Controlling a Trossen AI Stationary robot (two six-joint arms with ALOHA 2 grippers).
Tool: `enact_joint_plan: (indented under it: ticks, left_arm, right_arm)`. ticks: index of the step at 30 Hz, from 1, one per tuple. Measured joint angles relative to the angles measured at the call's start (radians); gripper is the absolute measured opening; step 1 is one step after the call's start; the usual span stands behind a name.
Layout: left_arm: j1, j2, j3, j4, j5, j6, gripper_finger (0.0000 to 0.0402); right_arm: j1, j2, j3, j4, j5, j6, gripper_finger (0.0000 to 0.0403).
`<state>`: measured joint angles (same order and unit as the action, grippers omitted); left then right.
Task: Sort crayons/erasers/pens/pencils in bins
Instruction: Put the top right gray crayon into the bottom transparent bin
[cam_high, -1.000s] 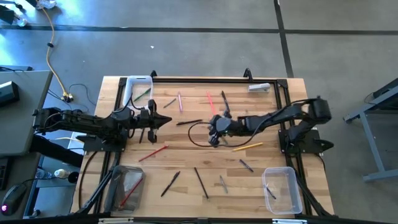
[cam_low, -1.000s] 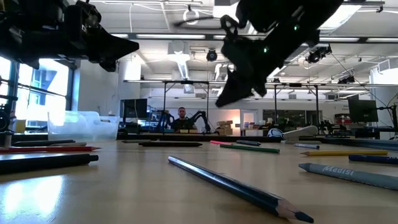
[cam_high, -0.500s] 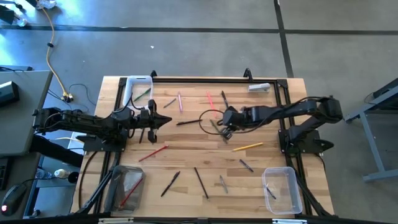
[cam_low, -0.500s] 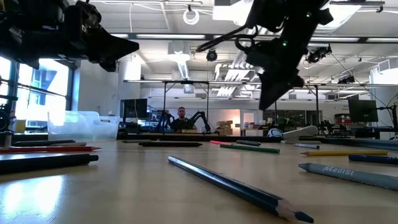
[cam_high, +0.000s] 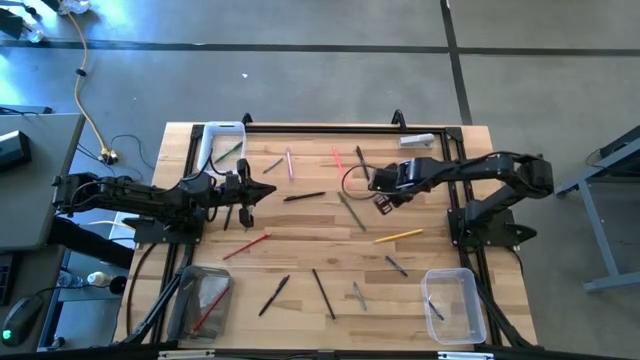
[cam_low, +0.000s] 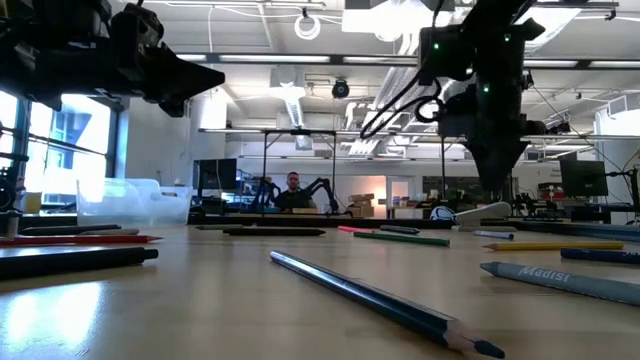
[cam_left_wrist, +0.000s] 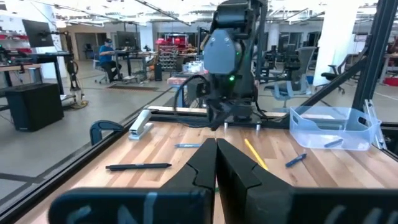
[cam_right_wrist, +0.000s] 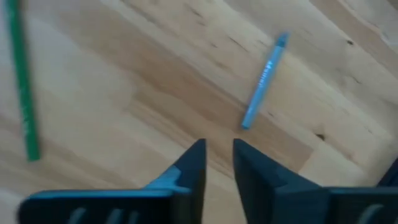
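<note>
Three bins are set on the table: one bin at the far left corner, a second bin at the near left corner, and a third bin at the near right corner. Sticks are scattered across the middle of the table between them. The left gripper is held over the left-centre of the table, just right of the far left bin. The right gripper is held over the table right of centre, above a bare patch with one crayon lying just beyond it. A stapler lies near the far right corner.
</note>
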<state>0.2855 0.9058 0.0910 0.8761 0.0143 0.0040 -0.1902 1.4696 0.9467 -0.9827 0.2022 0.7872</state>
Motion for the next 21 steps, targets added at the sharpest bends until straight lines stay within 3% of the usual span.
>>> enact_joint_plan:
  ticks: [4,7,17,21]
  left_arm:
    - [0.0,0.0,0.0,0.0,0.0,0.0,0.0001]
    - [0.0,0.0,0.0,0.0,0.0,0.0,0.0]
    - [0.0,0.0,0.0,0.0,0.0,-0.004,0.0]
    - [0.0,0.0,0.0,0.0,0.0,-0.004,0.0]
  right_arm:
    - [-0.059,0.0,-0.06,0.059,-0.047,0.044,0.0129]
    - [-0.119,0.0,-0.127,0.135,-0.064,0.05,0.0142]
    - [-0.262,0.0,-0.28,0.374,-0.063,0.043,0.0143]
    - [-0.276,-0.003,-0.301,0.408,-0.067,0.024,0.0123]
